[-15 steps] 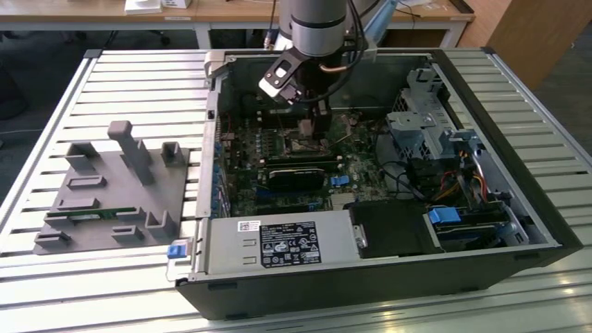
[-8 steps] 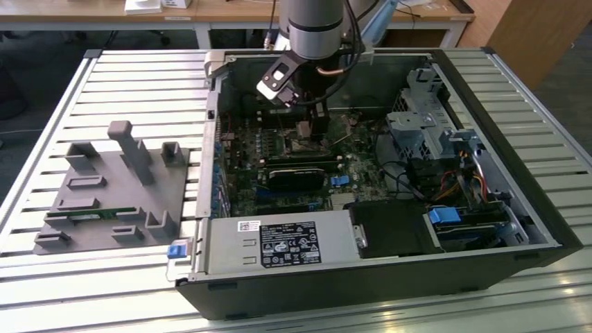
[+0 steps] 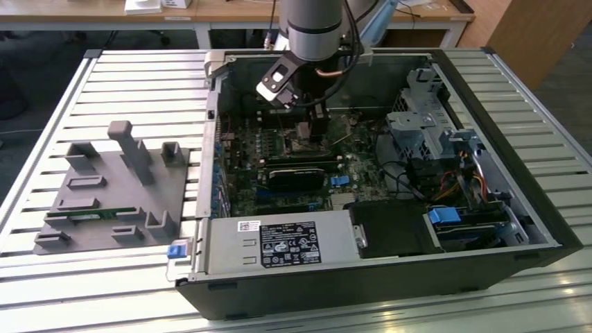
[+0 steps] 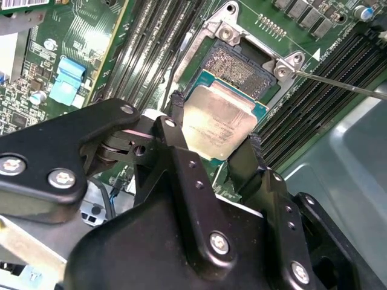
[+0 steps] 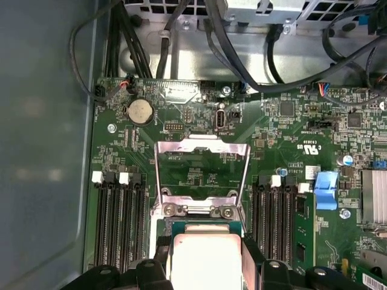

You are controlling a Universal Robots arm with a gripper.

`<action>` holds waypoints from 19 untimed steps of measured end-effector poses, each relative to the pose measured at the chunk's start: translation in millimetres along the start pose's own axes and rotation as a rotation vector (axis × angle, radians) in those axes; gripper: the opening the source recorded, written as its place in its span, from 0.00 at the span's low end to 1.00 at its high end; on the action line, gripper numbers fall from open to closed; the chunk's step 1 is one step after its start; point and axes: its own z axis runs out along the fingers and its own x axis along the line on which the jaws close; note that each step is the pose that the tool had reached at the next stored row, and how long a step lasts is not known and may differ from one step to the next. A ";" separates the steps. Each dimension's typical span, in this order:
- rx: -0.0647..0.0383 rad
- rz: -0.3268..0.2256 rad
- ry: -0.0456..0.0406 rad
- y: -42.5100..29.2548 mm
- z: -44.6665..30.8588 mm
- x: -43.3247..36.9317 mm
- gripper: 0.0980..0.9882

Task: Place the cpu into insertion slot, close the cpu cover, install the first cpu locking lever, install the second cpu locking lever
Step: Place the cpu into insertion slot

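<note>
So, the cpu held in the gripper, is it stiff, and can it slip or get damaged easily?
The cpu is probably rigid: a flat plate with a metal top. It looks thin and small, so likely light. The gripper pinches only its thin edges, so it might slip or tilt; the socket near it looks delicate.

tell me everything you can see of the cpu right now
The cpu is a small flat square chip with a dull silver-grey metal top on a thin green board that rims it. The gripper holds it by two opposite edges between black fingers. It lies over part of the open socket, leaving some of the pin field uncovered; whether it touches the socket I cannot tell. In the first wrist view the cpu cover stands open beyond it.
</note>
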 end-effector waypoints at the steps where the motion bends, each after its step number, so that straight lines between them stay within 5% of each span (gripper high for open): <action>1: 0.000 0.000 -0.0001 -0.3 0.1 0.0 0.50; 19: 0.000 0.000 0.0002 -3.2 4.1 0.3 0.50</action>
